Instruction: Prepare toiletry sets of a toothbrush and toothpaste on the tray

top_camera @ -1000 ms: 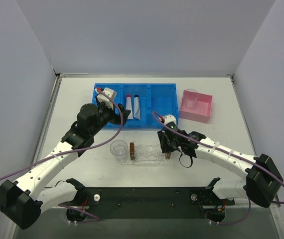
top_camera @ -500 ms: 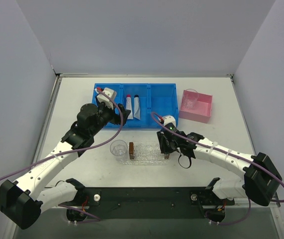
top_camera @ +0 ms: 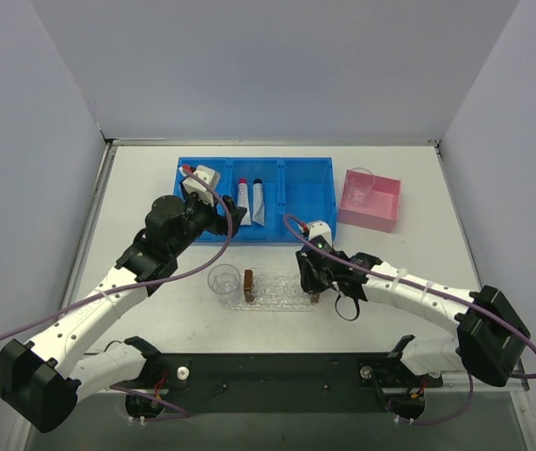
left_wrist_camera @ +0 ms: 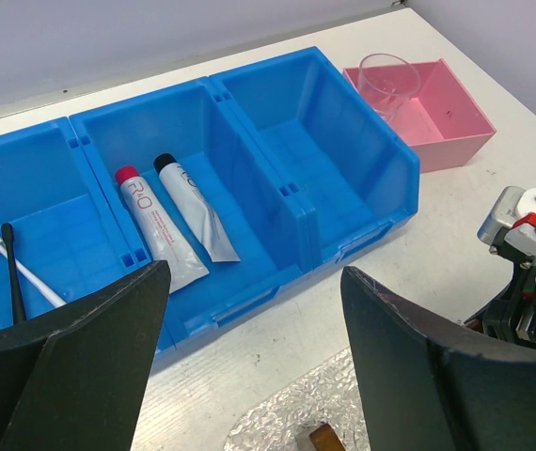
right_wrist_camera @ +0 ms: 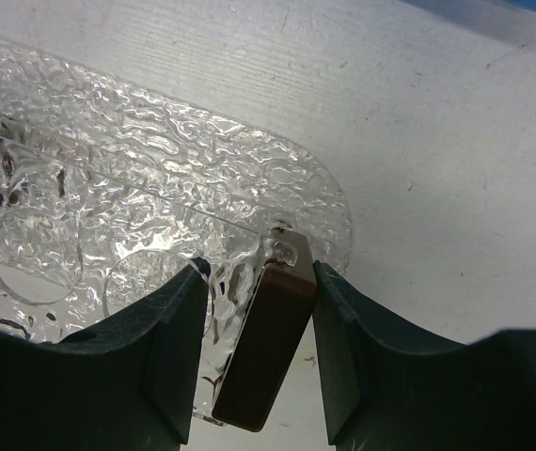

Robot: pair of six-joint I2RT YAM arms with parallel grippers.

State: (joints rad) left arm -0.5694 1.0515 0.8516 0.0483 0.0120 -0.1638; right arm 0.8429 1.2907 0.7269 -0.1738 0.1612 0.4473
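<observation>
Your right gripper [right_wrist_camera: 260, 282] is clamped on the brown block [right_wrist_camera: 266, 348] standing at the right rounded end of the tray [right_wrist_camera: 155, 169]; open table [right_wrist_camera: 437, 141] lies just beyond that edge. Your left gripper [left_wrist_camera: 254, 272] hangs spread wide with nothing between its fingers, over the near wall of the blue bin [left_wrist_camera: 343, 169]. Both toothpaste tubes [left_wrist_camera: 197, 211] lie side by side in the bin's middle compartment; the black toothbrush [left_wrist_camera: 11, 272] and white toothbrush [left_wrist_camera: 33, 279] lie in its left one. The red-capped tube [left_wrist_camera: 155, 230] carries lettering like "RO"; the rest is too small to read.
</observation>
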